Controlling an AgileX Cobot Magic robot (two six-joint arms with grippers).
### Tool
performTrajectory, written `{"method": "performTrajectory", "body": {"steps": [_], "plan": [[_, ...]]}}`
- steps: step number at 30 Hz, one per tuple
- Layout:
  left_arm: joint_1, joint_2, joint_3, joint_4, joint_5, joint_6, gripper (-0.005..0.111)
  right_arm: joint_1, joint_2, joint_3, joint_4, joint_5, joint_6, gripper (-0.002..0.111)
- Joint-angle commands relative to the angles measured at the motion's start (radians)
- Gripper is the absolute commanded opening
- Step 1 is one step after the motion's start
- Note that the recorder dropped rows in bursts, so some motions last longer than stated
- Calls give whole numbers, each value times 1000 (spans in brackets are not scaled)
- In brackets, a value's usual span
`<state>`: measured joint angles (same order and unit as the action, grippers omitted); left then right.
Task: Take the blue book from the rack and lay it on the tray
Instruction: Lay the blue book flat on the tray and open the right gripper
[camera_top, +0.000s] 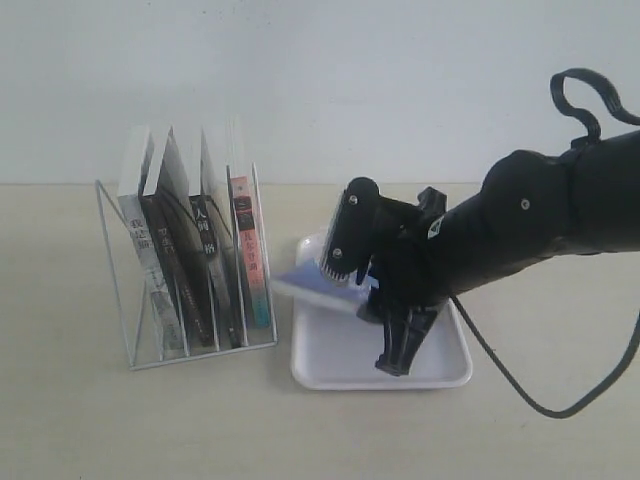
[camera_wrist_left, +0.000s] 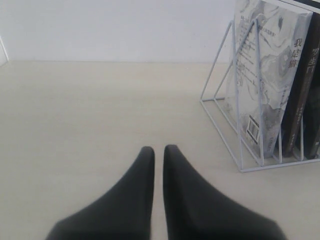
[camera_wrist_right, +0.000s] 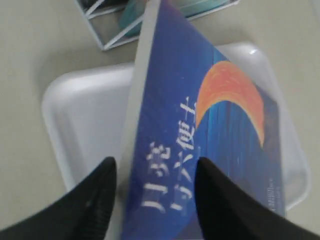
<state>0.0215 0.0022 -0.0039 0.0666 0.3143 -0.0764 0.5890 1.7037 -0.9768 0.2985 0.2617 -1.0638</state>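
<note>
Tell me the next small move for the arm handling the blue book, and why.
Probably lower the right gripper while levelling the blue book. The gripper is opening around the book, which hangs tilted over the tray and is not yet flat on it, so opening further now would likely drop it.

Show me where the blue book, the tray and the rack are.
blue book (camera_wrist_right: 210, 150): right wrist view, on its front cover.
tray (camera_top: 335, 350): exterior view, on its bare floor.
rack (camera_top: 200, 357): exterior view, on its front base wire.

"六便士" on the blue book (camera_wrist_right: 225, 150)
</note>
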Motion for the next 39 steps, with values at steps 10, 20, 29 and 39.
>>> {"method": "performTrajectory", "body": {"steps": [10, 20, 29, 39], "plan": [[-8, -2, 4, 3, -8, 2, 6, -2, -149, -3, 6, 286, 147, 35], [-8, -2, 4, 3, -8, 2, 6, -2, -238, -3, 8, 216, 213, 0], [-8, -2, 4, 3, -8, 2, 6, -2, -238, -3, 8, 206, 270, 0], [-8, -2, 4, 3, -8, 2, 6, -2, -238, -3, 8, 207, 272, 0]]}}
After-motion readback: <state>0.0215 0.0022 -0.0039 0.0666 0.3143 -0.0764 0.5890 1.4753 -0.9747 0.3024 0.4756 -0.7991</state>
